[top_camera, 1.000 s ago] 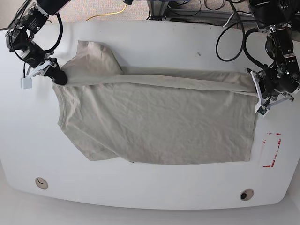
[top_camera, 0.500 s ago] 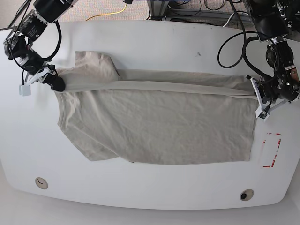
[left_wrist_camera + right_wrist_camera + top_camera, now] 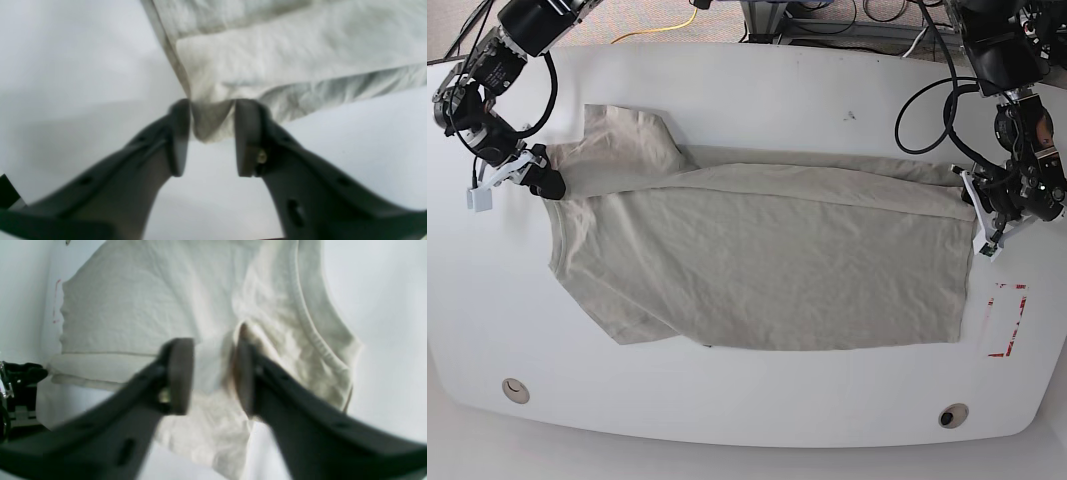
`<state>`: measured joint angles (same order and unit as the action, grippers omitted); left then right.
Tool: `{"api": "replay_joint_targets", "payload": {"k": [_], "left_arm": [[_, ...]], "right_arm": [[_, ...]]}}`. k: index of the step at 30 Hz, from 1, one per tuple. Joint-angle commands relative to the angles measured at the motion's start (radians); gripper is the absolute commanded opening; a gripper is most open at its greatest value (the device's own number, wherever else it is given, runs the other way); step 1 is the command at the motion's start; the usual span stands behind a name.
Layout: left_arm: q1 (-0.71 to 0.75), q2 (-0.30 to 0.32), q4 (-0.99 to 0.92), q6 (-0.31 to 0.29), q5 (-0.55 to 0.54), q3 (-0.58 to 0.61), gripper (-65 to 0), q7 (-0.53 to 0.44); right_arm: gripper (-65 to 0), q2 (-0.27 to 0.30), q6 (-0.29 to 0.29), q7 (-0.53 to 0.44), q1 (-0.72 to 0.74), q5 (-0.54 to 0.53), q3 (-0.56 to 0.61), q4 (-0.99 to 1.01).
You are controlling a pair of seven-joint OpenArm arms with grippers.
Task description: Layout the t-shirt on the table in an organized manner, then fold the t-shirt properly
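Both pincers spread at the t-shirt's ends

The left pincer and right pincer are parted, cloth loose between the jaws. The t-shirt is spread mid-surface, far edge folded over; that fold could be dragged askew if a withdrawing jaw snags.

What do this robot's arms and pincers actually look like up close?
Both arms are black and chunky, with loose black cables looping beside them. The left gripper and right gripper each end in two dark grey, curved plastic fingers with flat pads, small holes along their sides and a brass-coloured screw. From above, white brackets sit by each wrist, and a small white block hangs near the right one.
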<state>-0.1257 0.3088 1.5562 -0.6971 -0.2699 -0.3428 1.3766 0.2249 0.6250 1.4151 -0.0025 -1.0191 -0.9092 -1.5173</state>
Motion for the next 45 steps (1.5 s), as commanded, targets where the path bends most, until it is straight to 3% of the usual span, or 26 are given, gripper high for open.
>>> {"api": "replay_joint_targets", "payload": {"k": [1, 4, 7, 17, 22, 27, 32, 45], "left_arm": [[-0.038, 0.02, 0.016, -0.001, -0.001, -0.003, -28.1, -0.007], [-0.059, 0.033, 0.017, -0.001, -0.004, -0.002, -24.0, -0.007], [-0.091, 0.042, 0.017, -0.001, -0.007, -0.002, -23.9, -0.007], [-0.117, 0.089, 0.114, -0.001, -0.007, -0.003, -24.0, -0.007], [-0.091, 0.089, 0.211, -0.001, -0.004, -0.009, -24.2, -0.012], [-0.07, 0.089, 0.263, -0.001, -0.002, -0.011, -24.2, -0.076], [-0.041, 0.089, 0.266, -0.001, -0.002, -0.011, -24.2, -0.131], [-0.027, 0.089, 0.266, -0.001, -0.002, -0.011, -24.2, -0.133]], "right_arm": [[-26.2, 0.023, 0.0, -0.019, 0.02, -0.02, -0.008, -0.016], [-17.3, 0.051, 0.0, -0.019, 0.02, -0.02, -0.004, -0.019], [-14.1, 0.067, 0.005, -0.019, 0.017, -0.025, -0.003, -0.024], [-14.0, 0.061, 0.006, -0.019, -0.12, -0.027, -0.009, -0.125], [-14.0, 0.017, 0.006, -0.019, -0.184, -0.027, -0.011, -0.125], [-14.0, -0.026, 0.006, -0.019, -0.224, -0.027, -0.011, -0.125], [-14.0, -0.048, 0.006, -0.019, -0.238, -0.022, -0.009, -0.124], [-14.0, -0.069, 0.006, -0.019, -0.233, -0.02, -0.003, -0.022]]}}
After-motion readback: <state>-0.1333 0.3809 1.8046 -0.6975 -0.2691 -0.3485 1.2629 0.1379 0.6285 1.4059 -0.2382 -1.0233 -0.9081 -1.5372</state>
